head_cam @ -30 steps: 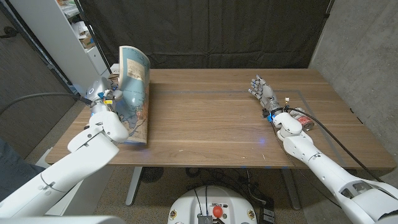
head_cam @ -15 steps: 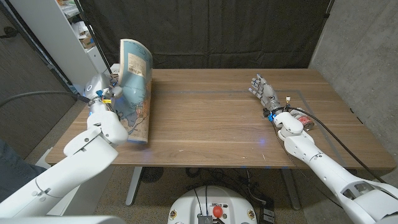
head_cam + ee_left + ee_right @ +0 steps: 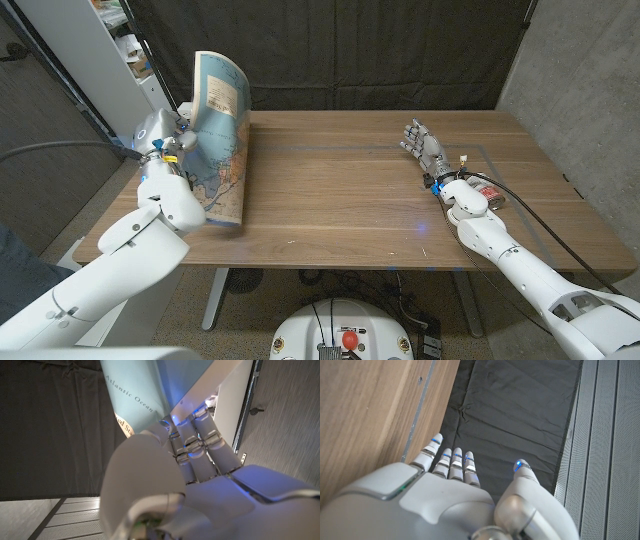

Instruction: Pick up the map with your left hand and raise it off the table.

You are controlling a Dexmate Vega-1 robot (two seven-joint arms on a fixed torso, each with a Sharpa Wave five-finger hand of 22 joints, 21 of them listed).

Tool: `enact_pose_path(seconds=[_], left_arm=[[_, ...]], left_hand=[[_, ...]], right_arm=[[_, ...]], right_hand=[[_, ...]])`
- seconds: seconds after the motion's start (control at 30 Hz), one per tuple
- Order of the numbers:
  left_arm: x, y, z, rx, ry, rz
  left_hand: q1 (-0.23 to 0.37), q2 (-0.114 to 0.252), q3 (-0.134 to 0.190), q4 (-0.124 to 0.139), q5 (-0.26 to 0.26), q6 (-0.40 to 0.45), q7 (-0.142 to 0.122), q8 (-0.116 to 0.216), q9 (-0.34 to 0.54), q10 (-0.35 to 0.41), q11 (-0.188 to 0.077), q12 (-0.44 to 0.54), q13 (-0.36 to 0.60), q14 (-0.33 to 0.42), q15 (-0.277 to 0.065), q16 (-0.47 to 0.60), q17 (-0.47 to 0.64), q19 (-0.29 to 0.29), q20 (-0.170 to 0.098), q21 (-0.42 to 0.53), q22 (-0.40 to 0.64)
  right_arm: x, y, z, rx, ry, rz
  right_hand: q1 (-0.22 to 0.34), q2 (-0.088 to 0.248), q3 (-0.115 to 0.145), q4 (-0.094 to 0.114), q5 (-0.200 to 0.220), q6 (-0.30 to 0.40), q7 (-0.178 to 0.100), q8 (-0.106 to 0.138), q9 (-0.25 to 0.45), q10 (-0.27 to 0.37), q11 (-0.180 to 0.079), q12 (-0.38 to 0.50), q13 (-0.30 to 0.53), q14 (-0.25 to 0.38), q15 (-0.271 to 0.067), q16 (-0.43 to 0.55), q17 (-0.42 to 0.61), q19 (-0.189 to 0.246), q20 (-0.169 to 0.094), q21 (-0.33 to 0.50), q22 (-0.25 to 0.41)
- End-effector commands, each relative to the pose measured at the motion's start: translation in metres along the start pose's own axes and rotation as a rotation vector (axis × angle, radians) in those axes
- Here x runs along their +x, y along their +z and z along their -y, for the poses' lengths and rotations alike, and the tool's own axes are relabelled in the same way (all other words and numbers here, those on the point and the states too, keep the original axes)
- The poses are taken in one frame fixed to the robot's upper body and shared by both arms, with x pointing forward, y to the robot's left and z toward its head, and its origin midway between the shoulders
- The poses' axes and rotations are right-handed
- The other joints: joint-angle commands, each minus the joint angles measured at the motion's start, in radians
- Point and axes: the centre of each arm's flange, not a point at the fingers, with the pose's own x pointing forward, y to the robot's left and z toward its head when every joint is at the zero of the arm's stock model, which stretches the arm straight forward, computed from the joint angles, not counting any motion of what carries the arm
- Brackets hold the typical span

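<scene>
The folded map [image 3: 222,135], pale blue with a tan land area, stands nearly upright over the table's left end, its lower edge close to the wood near the front. My left hand [image 3: 177,145] grips its left side. From the left wrist camera the fingers [image 3: 200,445] curl around the map [image 3: 132,395], whose print reads "Atlantic Ocean". My right hand [image 3: 421,145] stays over the right part of the table [image 3: 340,190], fingers apart and holding nothing. Its fingers [image 3: 451,462] reach out beside the table's edge in the right wrist view.
A white shelf unit [image 3: 110,60] stands just behind my left arm at the table's left end. A black curtain [image 3: 340,50] hangs behind the far edge. A grey wall [image 3: 590,90] runs along the right side.
My left hand has lifted the map higher and tipped it more upright, shifting it slightly to the right. My right hand has not moved.
</scene>
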Motion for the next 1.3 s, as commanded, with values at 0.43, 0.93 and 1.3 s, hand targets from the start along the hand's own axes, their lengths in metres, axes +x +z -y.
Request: enact_pose_path(seconds=[0.43,0.93,1.3], left_arm=[[0.001,0.016,-0.013,-0.021,0.025,0.041],[0.004,0.024,-0.021,-0.025,0.037,0.061],[0.006,0.027,-0.023,-0.031,0.041,0.065]], left_hand=[[0.005,0.001,0.018,0.001,0.016,0.006,0.0,0.01,0.055,0.074,-0.057,-0.008,0.115,0.013,0.001,-0.005,0.013,-0.008,-0.001,0.023,0.002],[0.002,-0.003,0.027,0.0,0.022,0.005,0.002,0.009,0.057,0.076,-0.058,-0.016,0.128,0.016,0.001,-0.006,0.023,-0.013,-0.003,0.04,0.001],[0.0,-0.006,0.033,0.0,0.026,0.007,0.002,0.009,0.059,0.079,-0.055,-0.022,0.138,0.017,0.002,-0.007,0.031,-0.016,-0.004,0.054,0.0]], right_arm=[[0.008,0.0,0.0,0.001,0.004,-0.003],[0.009,0.003,0.001,-0.001,0.0,0.004],[0.008,0.006,0.002,-0.005,-0.002,0.009]], right_hand=[[0.0,0.008,0.002,-0.008,0.006,0.01,0.0,0.0,0.004,0.007,0.0,-0.006,0.003,0.006,-0.003,0.004,0.002,0.003,-0.001,0.008,0.003],[0.0,0.009,0.001,-0.009,0.006,0.01,0.0,-0.001,0.004,0.008,-0.002,-0.006,0.003,0.008,-0.003,0.004,0.002,0.003,-0.001,0.008,0.003],[0.0,0.009,0.001,-0.009,0.006,0.011,0.0,-0.001,0.004,0.009,0.0,-0.007,0.003,0.008,-0.004,0.003,0.002,0.004,-0.001,0.008,0.003]])
